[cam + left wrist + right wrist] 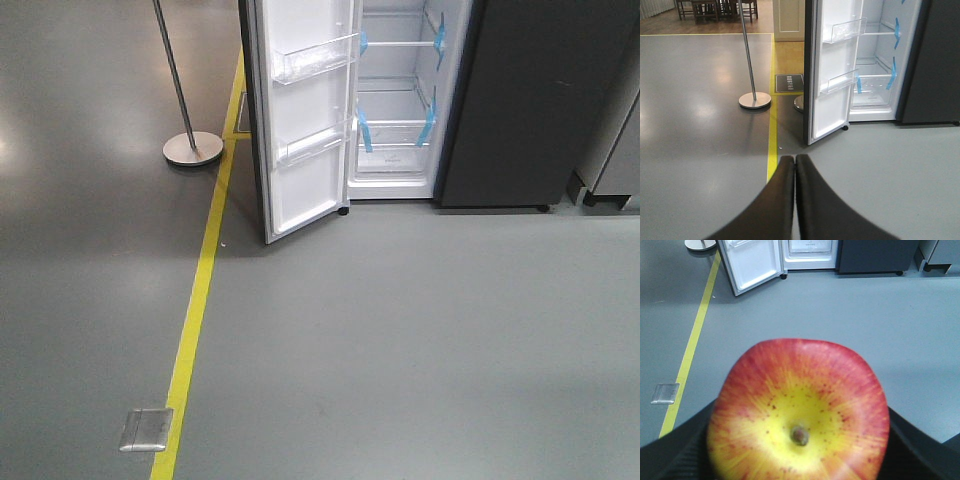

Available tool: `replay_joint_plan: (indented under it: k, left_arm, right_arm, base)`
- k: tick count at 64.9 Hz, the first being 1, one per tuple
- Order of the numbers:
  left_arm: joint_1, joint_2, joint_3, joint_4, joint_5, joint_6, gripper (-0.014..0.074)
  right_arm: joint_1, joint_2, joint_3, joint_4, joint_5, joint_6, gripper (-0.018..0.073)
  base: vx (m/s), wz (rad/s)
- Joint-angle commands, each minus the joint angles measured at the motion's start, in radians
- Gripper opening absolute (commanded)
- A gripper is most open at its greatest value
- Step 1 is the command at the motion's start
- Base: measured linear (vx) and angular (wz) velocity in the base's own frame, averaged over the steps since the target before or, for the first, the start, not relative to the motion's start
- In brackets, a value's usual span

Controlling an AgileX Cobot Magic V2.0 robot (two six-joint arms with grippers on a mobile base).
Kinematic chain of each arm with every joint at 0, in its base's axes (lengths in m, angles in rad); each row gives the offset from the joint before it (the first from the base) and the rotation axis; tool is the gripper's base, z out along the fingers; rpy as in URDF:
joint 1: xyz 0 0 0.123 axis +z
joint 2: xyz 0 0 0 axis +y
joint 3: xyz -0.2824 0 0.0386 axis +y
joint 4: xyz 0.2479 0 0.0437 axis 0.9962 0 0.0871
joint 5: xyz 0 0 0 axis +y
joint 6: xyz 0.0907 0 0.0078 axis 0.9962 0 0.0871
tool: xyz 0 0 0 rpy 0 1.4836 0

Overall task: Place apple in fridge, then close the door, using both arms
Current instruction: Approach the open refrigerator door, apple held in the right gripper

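Grey floor (400, 350) runs to the far tall dark grey fridge (530, 100), its white-faced door (305, 120) open at left. The black left end effector (795, 165) is pinched together, empty. The right end effector (800, 445) clasps the glossy red-and-yellow apple (800, 410), well apart from the fridge.

Door (305, 120) left of fridge (395, 100); pole stand (192, 148) left of door.

There is one apple (799, 415), one fridge (530, 100) and one door (300, 195), which carries two clear bins (314, 60). Four blue tape strips (363, 42) show inside the fridge, two on each side. The floor (420, 350) bears one yellow line (195, 310) and two metal plates (146, 429), and the front view shows one pole stand (192, 148) on a round base.
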State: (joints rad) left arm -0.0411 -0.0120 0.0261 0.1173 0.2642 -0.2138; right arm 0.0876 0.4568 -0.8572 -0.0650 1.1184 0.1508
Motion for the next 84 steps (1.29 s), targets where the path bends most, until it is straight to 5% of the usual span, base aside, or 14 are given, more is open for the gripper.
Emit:
replay_joint_plan:
  k: [1,84]
  left_arm:
    - [-0.003,-0.014,0.02,-0.005,-0.071,-0.009,-0.0006]
    - [-0.003,-0.014,0.02,-0.005,-0.071,-0.009,-0.0006]
  right_arm:
    - [-0.002,0.008,-0.025,-0.01,-0.067,-0.003,0.0135]
    - [-0.002,0.008,-0.025,-0.01,-0.069,-0.003,0.0135]
  base:
    - [0.09,-0.02]
    - [0.09,0.0]
